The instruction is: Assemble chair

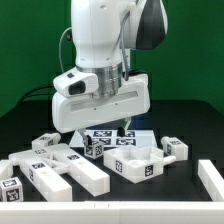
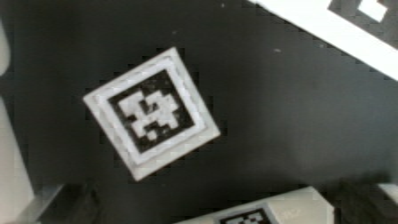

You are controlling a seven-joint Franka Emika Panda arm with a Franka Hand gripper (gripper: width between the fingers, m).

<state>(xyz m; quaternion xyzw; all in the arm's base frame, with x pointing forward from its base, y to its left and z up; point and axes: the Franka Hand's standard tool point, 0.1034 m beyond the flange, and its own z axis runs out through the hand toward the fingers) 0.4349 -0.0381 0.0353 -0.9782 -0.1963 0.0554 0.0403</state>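
The gripper point(image 1: 125, 124) hangs low, just in front of the marker board point(image 1: 108, 131). From the wrist camera the fingers point(image 2: 68, 206) stand wide apart: open, clamping nothing. A tagged white piece point(image 2: 267, 212) sits between them with black table showing on one side of it, so it is not pinched.

The chair is nowhere near a chair. The chair parts point(image 1: 60, 165) lie loose on the black table point(image 1: 190, 125), spread out across it.

- **Long bar:** the long bar point(image 1: 72, 173) lies flat, off to the exterior view's left of the marker board. Its long axis slants, one end pointing back and away from the board, the other toward the camera.
- **Bracket-shaped piece:** the bracket-shaped piece point(image 1: 140, 163) sits just in front of the marker board, the tags on its sides facing the camera. Which way it opens I cannot tell.
- **Small block:** a small block point(image 1: 172, 148) is near the board on the exterior view's right.
- **Slab:** a slab point(image 1: 210, 180) lies well apart from the board on that same side, with its length running toward the camera.
- **Tagged cube:** a tagged cube point(image 1: 10, 190) sits farthest from the board, at the exterior view's left.
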